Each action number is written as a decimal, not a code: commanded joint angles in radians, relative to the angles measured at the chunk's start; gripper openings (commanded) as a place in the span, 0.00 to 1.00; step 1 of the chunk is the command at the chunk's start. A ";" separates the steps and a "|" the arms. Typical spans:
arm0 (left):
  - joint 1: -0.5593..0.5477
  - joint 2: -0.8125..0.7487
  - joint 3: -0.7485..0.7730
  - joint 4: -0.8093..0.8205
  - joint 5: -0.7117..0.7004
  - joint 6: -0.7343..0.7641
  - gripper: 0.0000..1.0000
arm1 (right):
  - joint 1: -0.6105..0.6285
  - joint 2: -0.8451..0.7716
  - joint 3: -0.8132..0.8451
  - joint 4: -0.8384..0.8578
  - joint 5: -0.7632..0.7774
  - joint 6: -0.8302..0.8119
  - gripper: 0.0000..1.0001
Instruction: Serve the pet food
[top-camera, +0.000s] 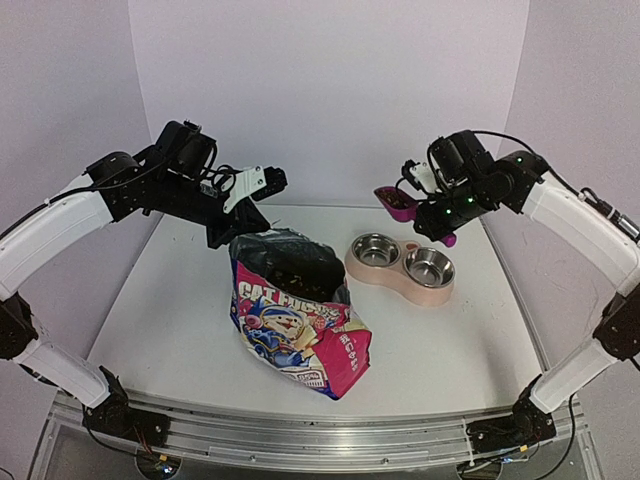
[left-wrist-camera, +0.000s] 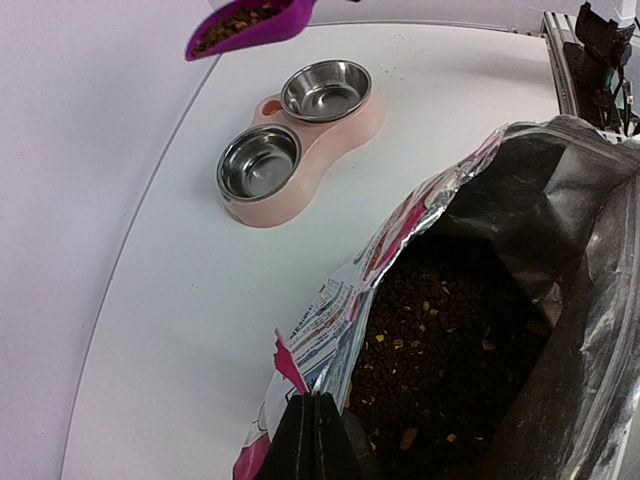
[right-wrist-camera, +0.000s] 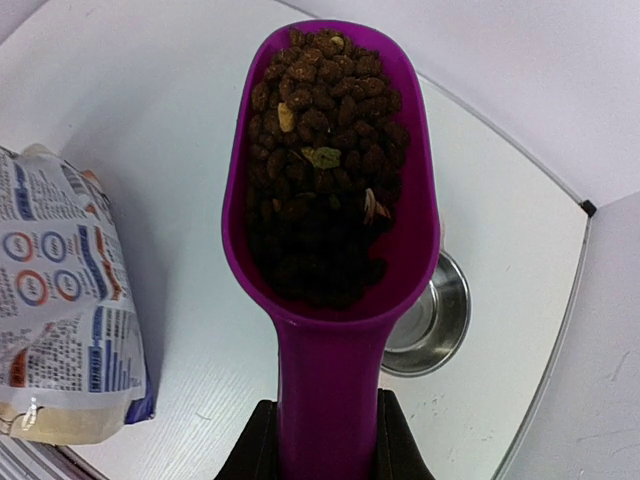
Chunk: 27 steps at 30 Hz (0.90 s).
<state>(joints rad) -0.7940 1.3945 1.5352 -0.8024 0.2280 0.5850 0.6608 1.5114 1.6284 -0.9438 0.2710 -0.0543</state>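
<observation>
The glossy pink, blue and white cat food pouch (top-camera: 295, 320) stands open mid-table, with dark brown pet food (left-wrist-camera: 450, 340) filling its foil inside. My left gripper (left-wrist-camera: 320, 425) is shut on the pouch's torn rim and holds the mouth open. My right gripper (right-wrist-camera: 328, 440) is shut on the handle of a magenta scoop (right-wrist-camera: 330, 350). The scoop is level and heaped with kibble (right-wrist-camera: 320, 170). It hangs in the air just behind and above the pink double-bowl feeder (top-camera: 400, 265). One steel bowl (right-wrist-camera: 440, 320) shows partly under the scoop's right side. Both bowls (left-wrist-camera: 260, 160) hold nothing.
The feeder sits right of the pouch, toward the back of the white table (top-camera: 180, 300). The table's back edge meets a pale wall (top-camera: 330, 90). The right arm's base (left-wrist-camera: 605, 60) shows at the near edge.
</observation>
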 joint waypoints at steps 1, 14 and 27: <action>0.006 -0.027 0.042 0.013 -0.016 -0.019 0.00 | -0.081 -0.081 -0.133 0.072 -0.038 -0.030 0.00; 0.005 -0.023 0.045 0.020 0.005 -0.010 0.00 | -0.290 -0.118 -0.367 0.275 -0.135 -0.260 0.00; 0.006 -0.015 0.043 0.029 -0.002 0.012 0.00 | -0.421 -0.181 -0.551 0.332 -0.202 -0.441 0.00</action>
<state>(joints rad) -0.7939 1.3945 1.5352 -0.8019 0.2408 0.5789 0.2461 1.3650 1.1057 -0.6626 0.1004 -0.4310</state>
